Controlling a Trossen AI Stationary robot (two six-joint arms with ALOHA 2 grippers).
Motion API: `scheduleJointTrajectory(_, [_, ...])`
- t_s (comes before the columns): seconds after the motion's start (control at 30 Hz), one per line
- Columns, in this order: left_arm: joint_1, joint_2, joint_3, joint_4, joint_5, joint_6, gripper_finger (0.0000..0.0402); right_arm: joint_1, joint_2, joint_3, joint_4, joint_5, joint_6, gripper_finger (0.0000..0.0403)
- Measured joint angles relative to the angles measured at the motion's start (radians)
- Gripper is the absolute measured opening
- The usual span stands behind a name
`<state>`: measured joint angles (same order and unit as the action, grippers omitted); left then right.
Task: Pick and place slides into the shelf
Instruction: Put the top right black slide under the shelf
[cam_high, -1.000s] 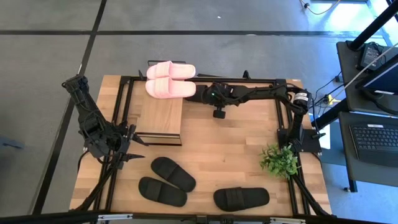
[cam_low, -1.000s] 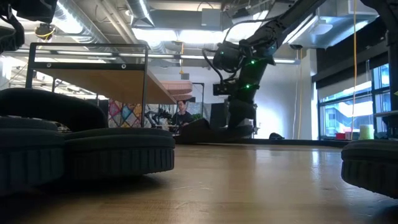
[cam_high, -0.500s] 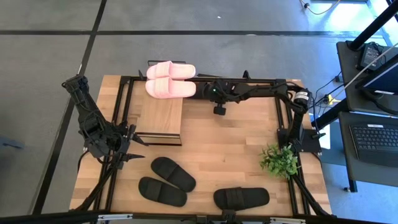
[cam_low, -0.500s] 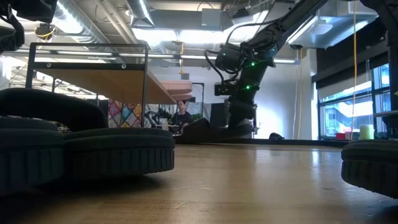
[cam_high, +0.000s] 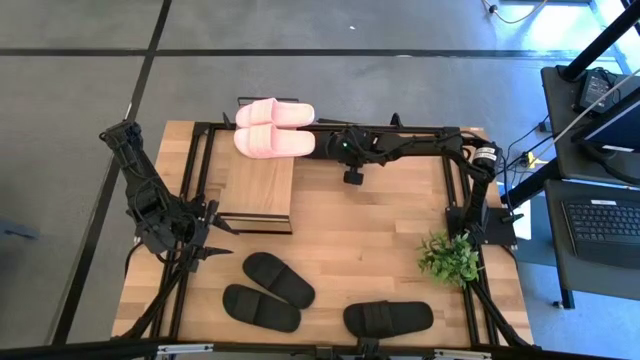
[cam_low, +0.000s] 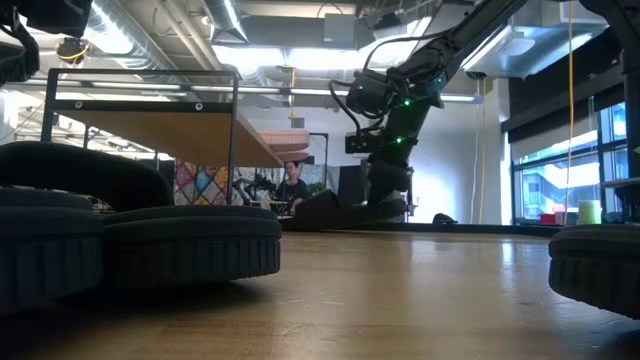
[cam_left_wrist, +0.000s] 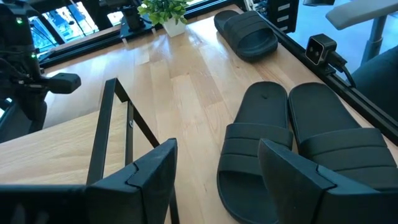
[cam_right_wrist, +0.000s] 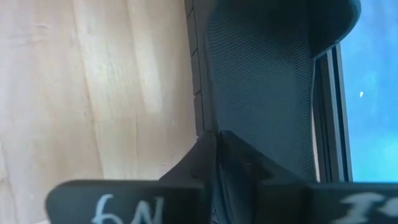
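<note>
Right gripper — matte black slide

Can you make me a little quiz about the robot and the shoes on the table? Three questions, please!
1. True or false: the pink slides lie on top of the shelf.
2. Seen from above, how many black slides lie on the table?
3. Pick one: what stands by the table's right edge? A) a plant B) a cup C) a ball

Key:
1. True
2. Three: two side by side and one apart
3. A
</note>
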<state>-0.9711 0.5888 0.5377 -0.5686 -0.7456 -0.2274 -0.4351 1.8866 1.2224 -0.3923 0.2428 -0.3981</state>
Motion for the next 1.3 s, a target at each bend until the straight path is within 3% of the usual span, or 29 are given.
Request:
scheduleJointTrajectory(0.4, [0.0, 0.0, 0.0, 0.0, 0.0, -0.001, 0.0217, -0.001, -0.002, 0.0, -0.004, 0.001, 0.015, 0.007])
scheduleJointTrajectory(0.67, [0.0, 0.0, 0.0, 0.0, 0.0, 0.001, 0.0217, -0.018, -0.002, 0.097, -0.232, 0.002, 0.357, 0.0071])
scheduleJointTrajectory(0.77, [0.0, 0.0, 0.0, 0.0, 0.0, 0.001, 0.0217, -0.041, -0.002, 0.153, -0.295, 0.003, 0.41, 0.0071])
scheduleJointTrajectory(0.97, [0.0, 0.0, 0.0, 0.0, 0.0, -0.003, 0.0217, -0.092, -0.002, 0.229, -0.52, 0.002, 0.246, 0.0071])
scheduleJointTrajectory(1.17, [0.0, 0.0, 0.0, 0.0, 0.0, -0.007, 0.0217, -0.141, -0.002, 0.202, -0.727, 0.005, 0.315, 0.0071])
scheduleJointTrajectory(1.3, [0.0, 0.0, 0.0, 0.0, 0.0, -0.007, 0.0217, -0.143, -0.002, 0.164, -0.672, 0.0, 0.293, 0.0071])
